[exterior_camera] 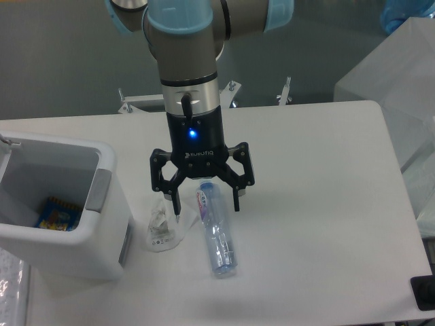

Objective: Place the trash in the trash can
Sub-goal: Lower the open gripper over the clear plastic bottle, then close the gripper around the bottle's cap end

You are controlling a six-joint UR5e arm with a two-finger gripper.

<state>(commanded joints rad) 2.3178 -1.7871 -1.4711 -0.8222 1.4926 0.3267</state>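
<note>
We find the gripper (206,208) with its jaws spread wide and nothing held between them. It hangs at a slant over the upper end of the bottle (217,231), one fingertip appearing on each side of the label end. The bottle lies flat on the table (326,204), its long axis running away from the arm toward the near edge. The fingertips do not touch the table surface but hover well above it.

The left fingertip is high above the crumpled wrapper (162,227), which lies on the table between the bottle and the trash can (61,210). This is the first hazard: if the jaws come down and close here, we judge that the left finger may drag or pinch a fold of the wrapper along with the bottle.

The second hazard concerns the grasp point. The jaws hover well above one end of the bottle, not its middle. We expect a smooth round bottle gripped at its end to pivot, droop or slip out during the lift.

The third hazard is the transfer. The trash can stands close by at the left, already holding a blue-and-yellow snack packet (56,213). A drooping bottle may strike the rim rather than clear it.
</note>
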